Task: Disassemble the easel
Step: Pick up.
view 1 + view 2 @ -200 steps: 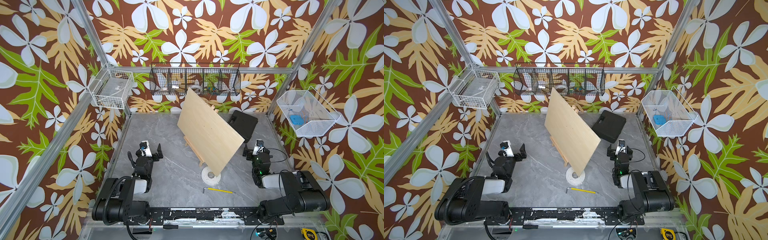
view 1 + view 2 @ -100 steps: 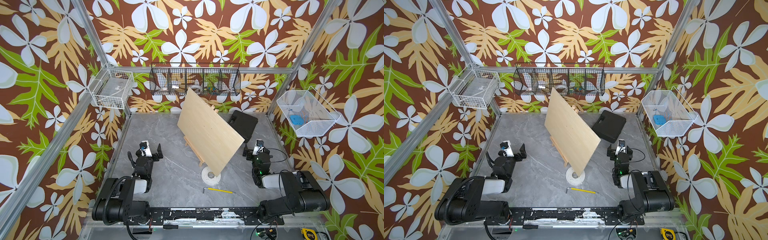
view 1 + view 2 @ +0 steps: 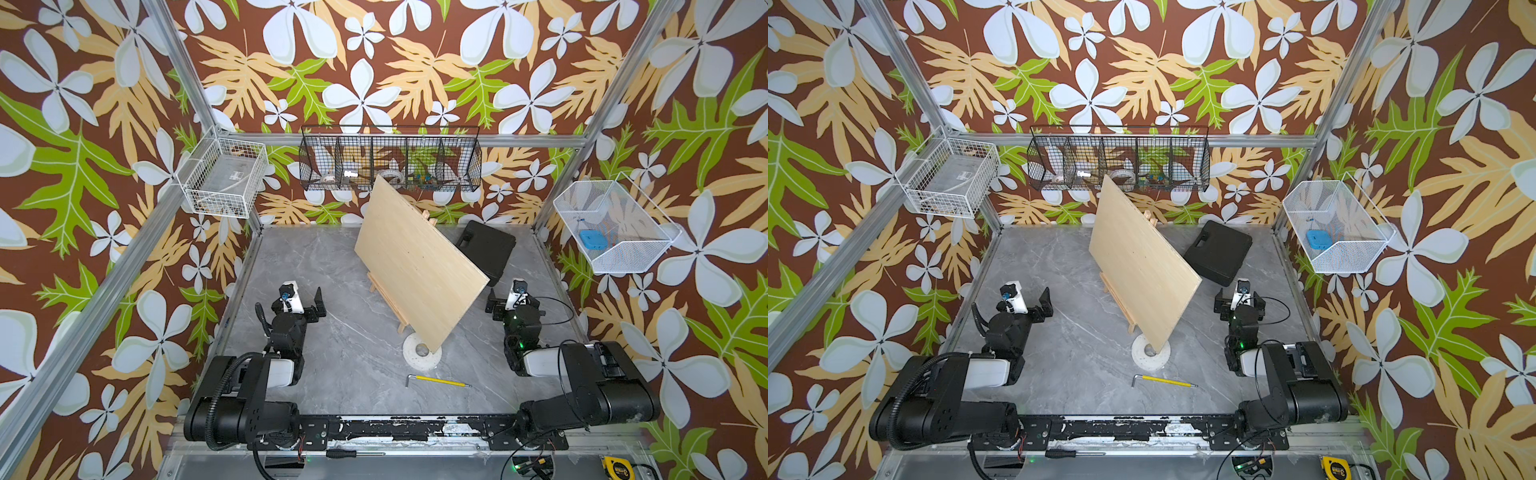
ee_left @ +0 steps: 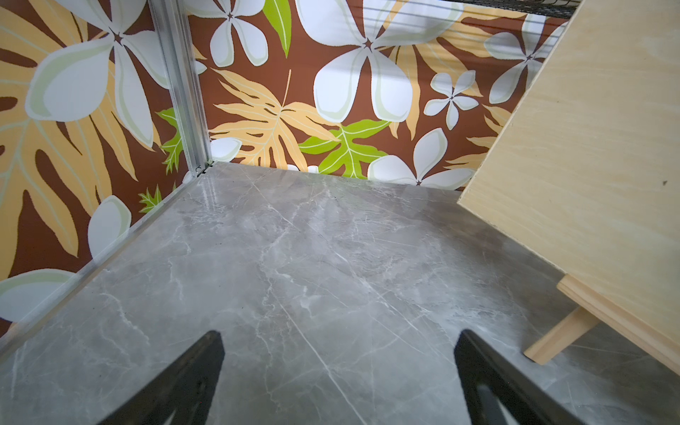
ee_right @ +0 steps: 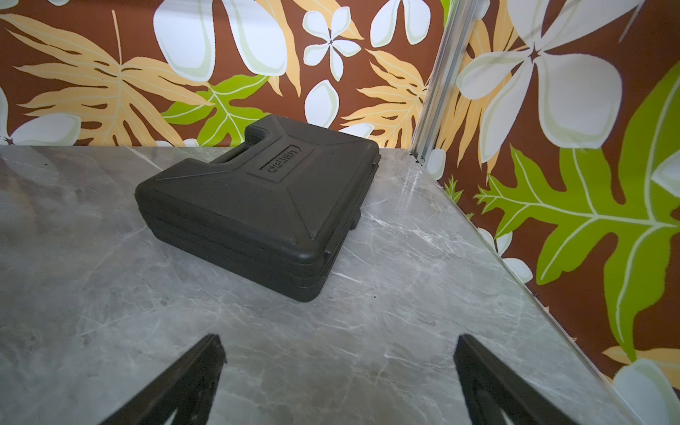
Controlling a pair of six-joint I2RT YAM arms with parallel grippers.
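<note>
While the left gripper [image 4: 340, 338] and right gripper [image 5: 338, 340] stand spread wide, grasping nothing, near the left and right edges of the surface [image 3: 332, 345], the easel [image 3: 385, 297] stands upright mid-surface, touched by neither, a plywood board [image 3: 419, 270] leaning on its ledge.

The black moulded plastic carrying case [image 5: 257, 206], lying flat on the grey marble-patterned tabletop [image 5: 110, 276], bears a raised brand mark in a framed panel on its lid, seen in the right wrist view. It seems to begin "deli" (the later letters blur together). In both top views a small yellow tape measure [image 3: 620, 470] [image 3: 1334, 468] beyond the tabletop's near edge shows what looks like a large "3" on its face.
</note>
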